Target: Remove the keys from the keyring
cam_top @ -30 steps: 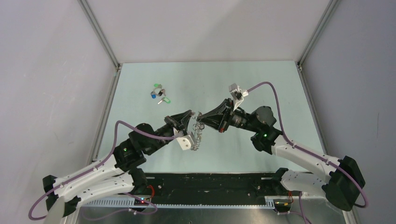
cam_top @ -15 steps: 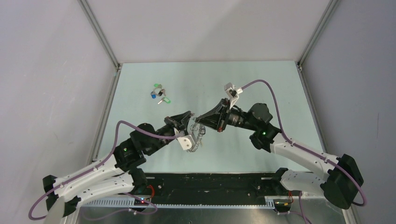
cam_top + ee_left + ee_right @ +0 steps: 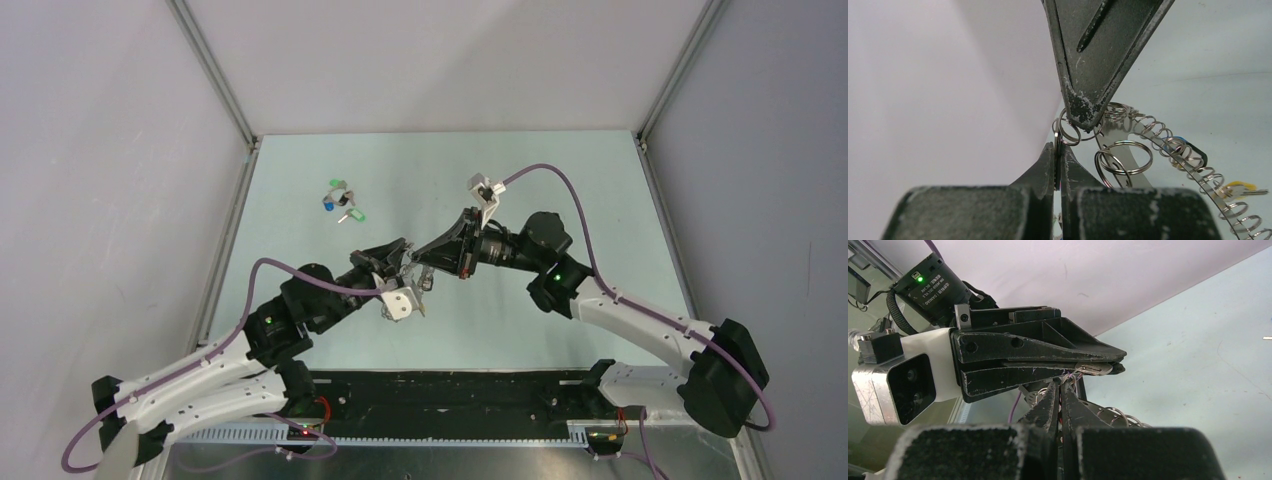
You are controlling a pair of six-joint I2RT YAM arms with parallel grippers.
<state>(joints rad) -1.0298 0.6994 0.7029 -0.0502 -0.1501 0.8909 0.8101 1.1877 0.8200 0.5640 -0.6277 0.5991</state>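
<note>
Right gripper (image 3: 424,262) holds still beside left gripper (image 3: 402,258), tip to tip; the keyring (image 3: 426,285) dangles beneath them.

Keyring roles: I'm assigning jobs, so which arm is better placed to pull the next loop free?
Right, probably. The right gripper has its jaws pinching a small wire loop at the rim, while the left gripper clamps the keyring edge, acting as anchor.

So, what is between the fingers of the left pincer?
A thin flat silver piece is clamped in the left pincer, next to the keyring. The fingers cover the rest, so whether it is a key or the ring's rim cannot be told.
</note>
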